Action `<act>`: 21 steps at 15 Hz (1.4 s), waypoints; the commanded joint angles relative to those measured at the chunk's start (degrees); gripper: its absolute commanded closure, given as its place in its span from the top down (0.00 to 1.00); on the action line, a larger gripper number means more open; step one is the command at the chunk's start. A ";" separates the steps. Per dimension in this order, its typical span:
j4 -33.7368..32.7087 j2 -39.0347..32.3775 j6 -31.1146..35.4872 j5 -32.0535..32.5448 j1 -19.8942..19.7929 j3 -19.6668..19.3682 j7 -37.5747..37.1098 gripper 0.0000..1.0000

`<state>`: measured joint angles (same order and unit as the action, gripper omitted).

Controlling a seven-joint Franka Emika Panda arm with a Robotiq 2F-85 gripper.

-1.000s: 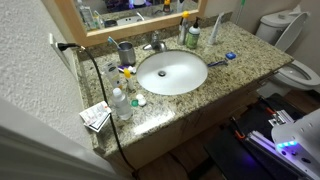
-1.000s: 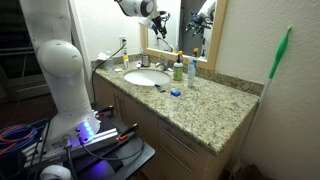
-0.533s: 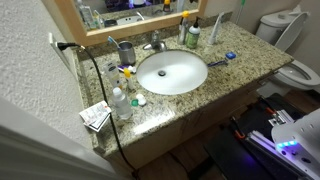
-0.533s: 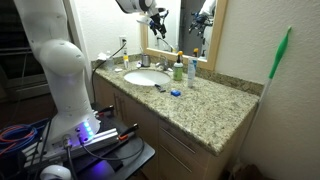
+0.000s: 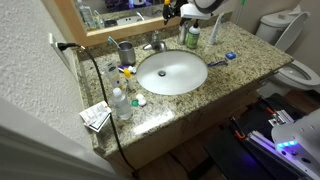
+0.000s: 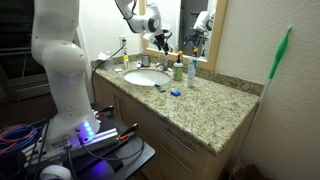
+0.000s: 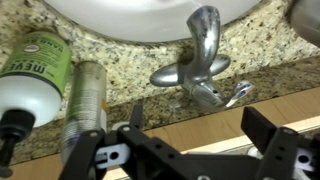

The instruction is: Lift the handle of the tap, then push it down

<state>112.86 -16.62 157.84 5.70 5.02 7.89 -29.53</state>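
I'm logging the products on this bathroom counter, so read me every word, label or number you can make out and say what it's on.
"meye": part of a word on the green label of the bottle, wrist view; the rest is cut off.
Finer print on that label: too blurred to read.
Black-and-white packet at the counter's corner: too small to read.

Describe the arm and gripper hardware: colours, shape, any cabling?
The arm is glossy white, built of thick rounded links, with a blue light glowing near its base. The gripper is matte black, with two angular linkage fingers. No cable shows along the arm itself.
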 commanded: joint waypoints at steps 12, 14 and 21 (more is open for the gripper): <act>-6.80 -4.79 -0.34 -7.86 6.39 -2.70 7.71 1.00; -8.27 -5.78 -2.89 -6.07 7.50 -4.31 6.01 1.00; -17.21 -12.52 -7.11 -8.79 8.18 -4.07 5.37 1.00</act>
<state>100.34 -25.77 150.92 -2.63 11.99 4.60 -23.59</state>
